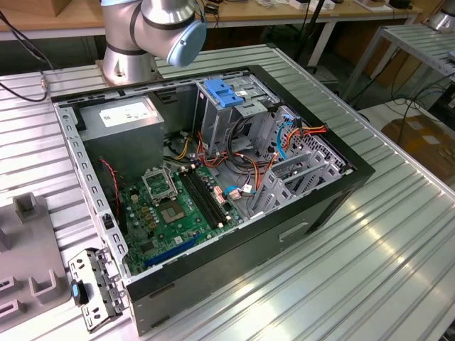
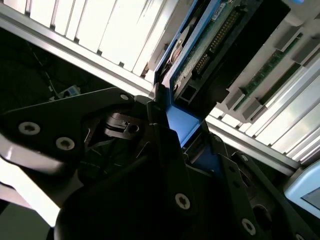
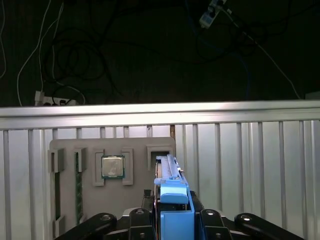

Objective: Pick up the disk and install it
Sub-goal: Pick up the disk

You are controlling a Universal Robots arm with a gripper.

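Clamping the flat silver-metal disk by its blue rails, the black fingers probably spare its circuit board. The tall grey metal cage stands at 1 o'clock from the green motherboard.

Your arm, exterior view: silver base col. bolted upright, shoulder joint above it w/ a light-blue end cap, and the upper links run off the frame edge. Gripper in both wrist views: black 2-finger unit, fingers pressed in from either side on the disk, which stands on edge btwn them. In the second wrist view you've got black linkage plates w/ silver screws fanning out behind the fingers.
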